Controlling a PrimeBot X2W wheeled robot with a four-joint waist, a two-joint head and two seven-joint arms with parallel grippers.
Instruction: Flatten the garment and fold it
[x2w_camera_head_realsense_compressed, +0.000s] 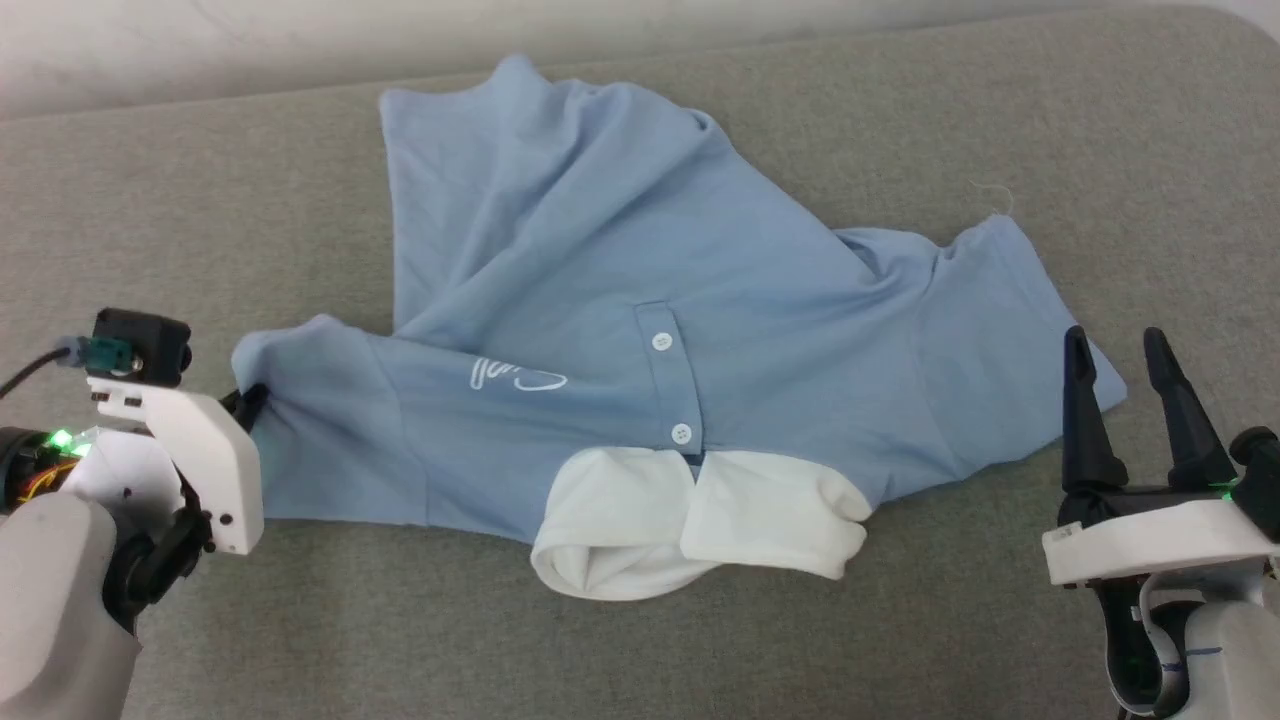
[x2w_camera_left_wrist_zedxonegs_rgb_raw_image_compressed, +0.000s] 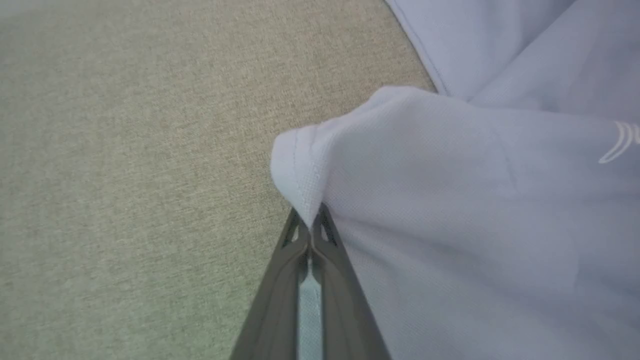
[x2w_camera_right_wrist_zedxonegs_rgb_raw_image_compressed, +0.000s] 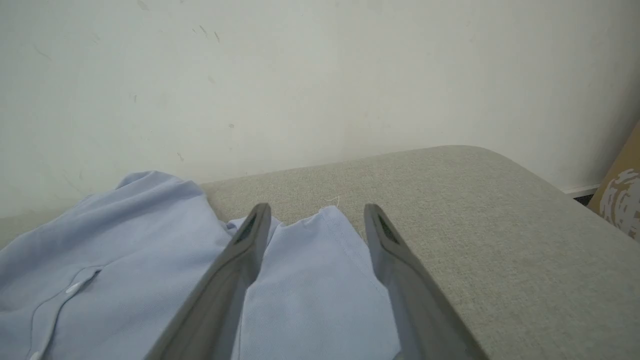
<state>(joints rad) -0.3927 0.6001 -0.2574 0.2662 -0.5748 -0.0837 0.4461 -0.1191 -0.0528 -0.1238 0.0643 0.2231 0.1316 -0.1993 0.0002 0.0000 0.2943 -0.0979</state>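
The garment (x2w_camera_head_realsense_compressed: 600, 290) is a light blue polo shirt lying crumpled on the grey cushion, its white collar (x2w_camera_head_realsense_compressed: 690, 525) toward me and its placket with white buttons in the middle. My left gripper (x2w_camera_head_realsense_compressed: 245, 398) is shut on the edge of the left sleeve (x2w_camera_left_wrist_zedxonegs_rgb_raw_image_compressed: 310, 165), which bunches up at the pinched fingertips. My right gripper (x2w_camera_head_realsense_compressed: 1115, 345) stands open at the shirt's right sleeve (x2w_camera_right_wrist_zedxonegs_rgb_raw_image_compressed: 310, 280), with the sleeve fabric lying below and between its spread fingers, none of it gripped.
The grey fabric surface (x2w_camera_head_realsense_compressed: 1100, 150) reaches to a pale wall (x2w_camera_right_wrist_zedxonegs_rgb_raw_image_compressed: 300, 75) at the back and rounds off at its right end (x2w_camera_right_wrist_zedxonegs_rgb_raw_image_compressed: 525, 175). A brown patterned object (x2w_camera_right_wrist_zedxonegs_rgb_raw_image_compressed: 620, 200) sits beyond that end. A loose thread (x2w_camera_head_realsense_compressed: 995, 195) lies by the right sleeve.
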